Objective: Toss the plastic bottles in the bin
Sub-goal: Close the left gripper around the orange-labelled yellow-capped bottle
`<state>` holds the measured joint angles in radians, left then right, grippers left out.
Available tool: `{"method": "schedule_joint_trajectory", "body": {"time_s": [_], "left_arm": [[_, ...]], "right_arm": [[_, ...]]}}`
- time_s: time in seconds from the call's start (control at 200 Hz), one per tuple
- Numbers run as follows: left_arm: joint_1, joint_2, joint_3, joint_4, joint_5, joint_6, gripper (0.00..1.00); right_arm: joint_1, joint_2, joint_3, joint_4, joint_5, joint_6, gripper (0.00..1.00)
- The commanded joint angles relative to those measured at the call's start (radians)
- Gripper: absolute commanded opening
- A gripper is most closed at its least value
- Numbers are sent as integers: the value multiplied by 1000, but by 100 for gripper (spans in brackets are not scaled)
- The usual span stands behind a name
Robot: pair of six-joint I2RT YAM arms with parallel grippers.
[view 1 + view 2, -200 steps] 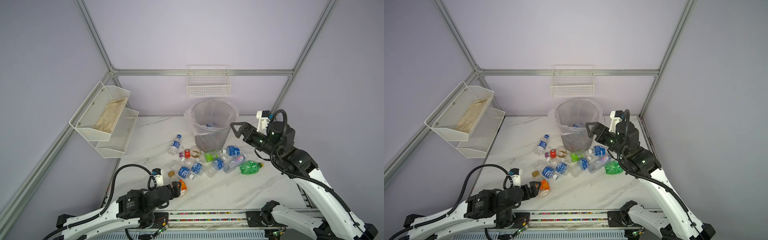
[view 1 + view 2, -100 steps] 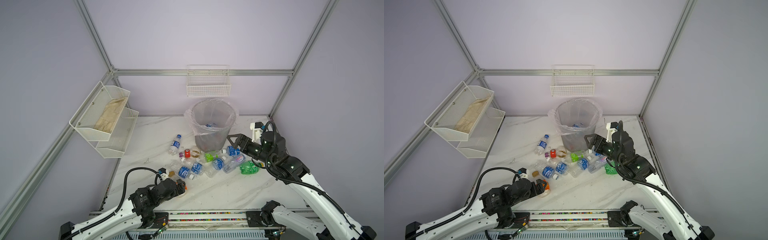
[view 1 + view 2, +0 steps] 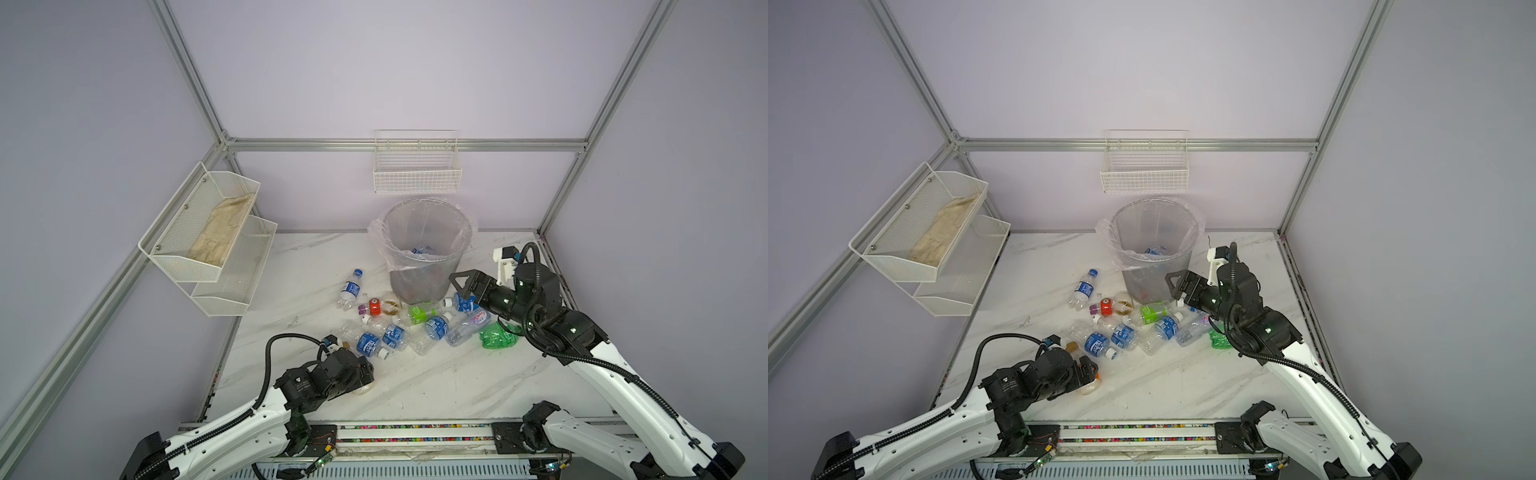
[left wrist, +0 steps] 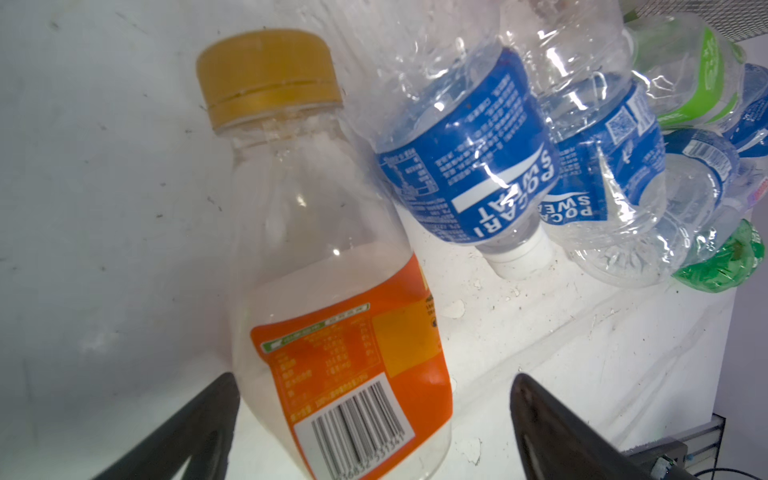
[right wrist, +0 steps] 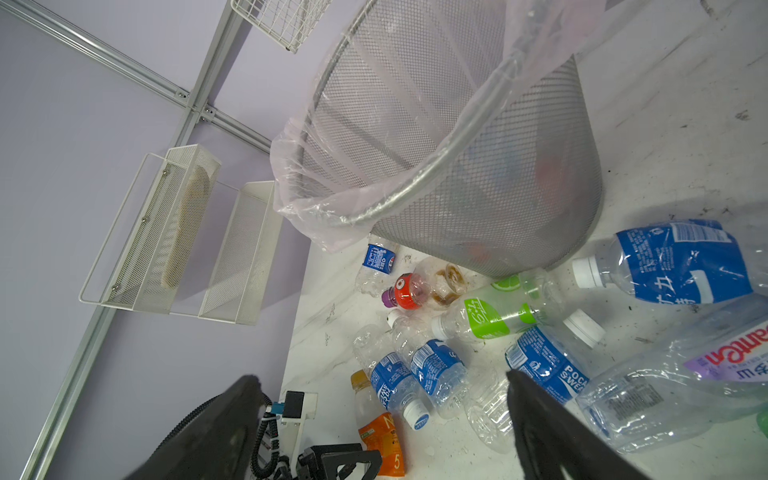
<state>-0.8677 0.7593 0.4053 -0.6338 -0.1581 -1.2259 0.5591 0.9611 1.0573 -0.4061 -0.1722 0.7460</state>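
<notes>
Plastic bottles (image 3: pixel 392 334) litter the table's middle. One, the orange-labelled bottle (image 4: pixel 332 291), lies at the pile's near-left edge inside the left gripper (image 4: pixel 374 380), whose jaws stand spread, not clenched. Right gripper (image 3: pixel 461 286) hangs released and empty over the pile's right end, just beside the bin (image 3: pixel 415 282) — far-centre on the marble table (image 3: pixel 436 386), some bottles inside.

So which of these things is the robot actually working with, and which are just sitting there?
Part of the job:
- the loose plastic bottles
- the orange-labelled bottle, between the fingers of the open left hand
- the grey mesh bin

Just lying about:
- the white wire basket on the back wall
- the two-tier mesh shelf on the side wall
- the beige cloth in its upper tier
</notes>
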Motion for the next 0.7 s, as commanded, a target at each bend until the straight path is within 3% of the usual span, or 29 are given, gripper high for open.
{"method": "schedule_joint_trajectory", "body": {"time_s": [0.0,0.25,0.38,0.695], "left_arm": [[11,17,-33,31,-9,11,100],[35,112,-30,99,4,28,99],[44,187,-15,132,11,42,93],[49,180,-23,86,-24,10,57]], "right_arm": [[-1,-12,-17,37,13,-4,94],[-1,-20,-37,44,23,4,94],[-1,-19,-44,49,22,8,94],[-1,-33,-57,47,19,16,94]]}}
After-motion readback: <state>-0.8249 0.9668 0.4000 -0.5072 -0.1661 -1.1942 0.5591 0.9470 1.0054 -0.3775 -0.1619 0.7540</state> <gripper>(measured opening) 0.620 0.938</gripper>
